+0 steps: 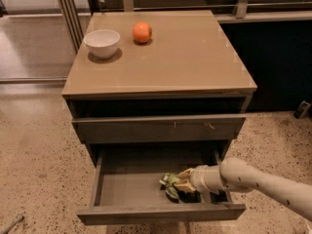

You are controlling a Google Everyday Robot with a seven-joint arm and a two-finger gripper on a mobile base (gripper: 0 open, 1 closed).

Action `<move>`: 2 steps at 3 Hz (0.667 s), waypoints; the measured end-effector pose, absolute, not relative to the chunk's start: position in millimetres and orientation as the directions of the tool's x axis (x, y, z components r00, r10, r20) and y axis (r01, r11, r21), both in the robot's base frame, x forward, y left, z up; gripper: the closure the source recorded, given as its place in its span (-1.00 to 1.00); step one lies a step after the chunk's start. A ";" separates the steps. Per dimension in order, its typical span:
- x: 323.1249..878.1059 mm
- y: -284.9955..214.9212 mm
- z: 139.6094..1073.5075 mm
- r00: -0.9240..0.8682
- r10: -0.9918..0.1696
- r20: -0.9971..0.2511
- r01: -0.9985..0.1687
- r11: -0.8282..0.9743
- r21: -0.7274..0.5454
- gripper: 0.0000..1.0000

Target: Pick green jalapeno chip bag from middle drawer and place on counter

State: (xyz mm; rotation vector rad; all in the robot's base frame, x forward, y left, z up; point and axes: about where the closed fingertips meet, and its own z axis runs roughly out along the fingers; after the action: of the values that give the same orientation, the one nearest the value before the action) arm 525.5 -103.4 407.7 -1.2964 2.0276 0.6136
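The green jalapeno chip bag [170, 184] lies crumpled on the floor of the pulled-out middle drawer [161, 212], right of its centre. My gripper [184, 183] reaches into the drawer from the right on a pale arm [263, 183] and sits right against the bag's right side, partly covering it. The counter [190, 57] is the tan top of the cabinet, above the drawers.
A white bowl [102, 42] and an orange fruit [142, 32] stand on the counter's back left. The drawer above [158, 127], with small pale scratches on its front, is slightly pulled out and overhangs the open drawer. Speckled floor surrounds the cabinet; dark panels stand at the right.
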 end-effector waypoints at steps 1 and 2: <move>525.5 -103.4 407.6 -0.303 -0.612 -0.730 -0.914 0.403 0.042 0.91; 525.5 -103.3 407.6 -0.303 -0.612 -0.730 -0.914 0.402 0.042 1.00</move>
State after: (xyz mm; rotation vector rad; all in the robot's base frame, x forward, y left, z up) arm 525.5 -103.3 407.6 -1.2965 2.0275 0.6139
